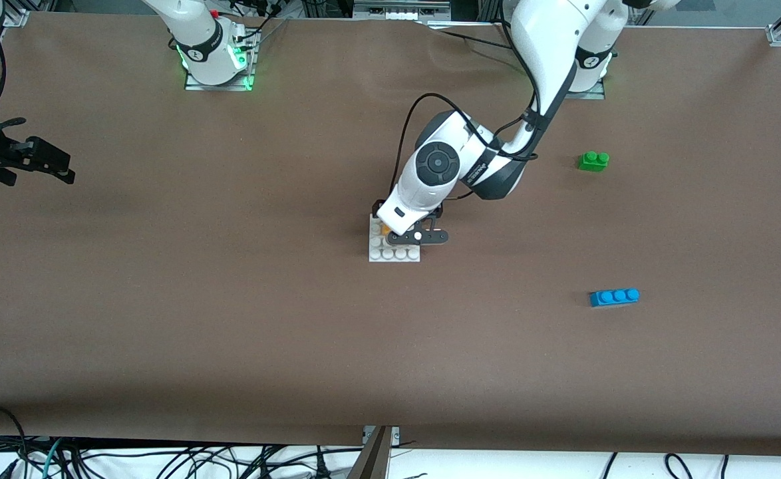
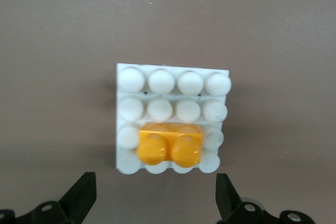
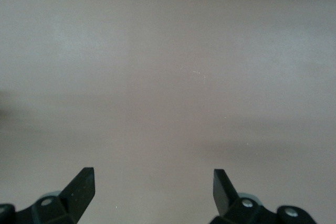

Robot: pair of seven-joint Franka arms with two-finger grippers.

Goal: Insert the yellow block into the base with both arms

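The yellow block [image 2: 170,144] sits on the white base [image 2: 173,84], two studs up, its long axis running across the gap between the left gripper's [image 2: 156,195] spread, empty fingers [image 2: 84,193]. That gripper hovers directly over the base. The right gripper [image 3: 153,192], also open and empty, waits over bare worktop [image 1: 231,319] well away from the base, toward the right arm's end.
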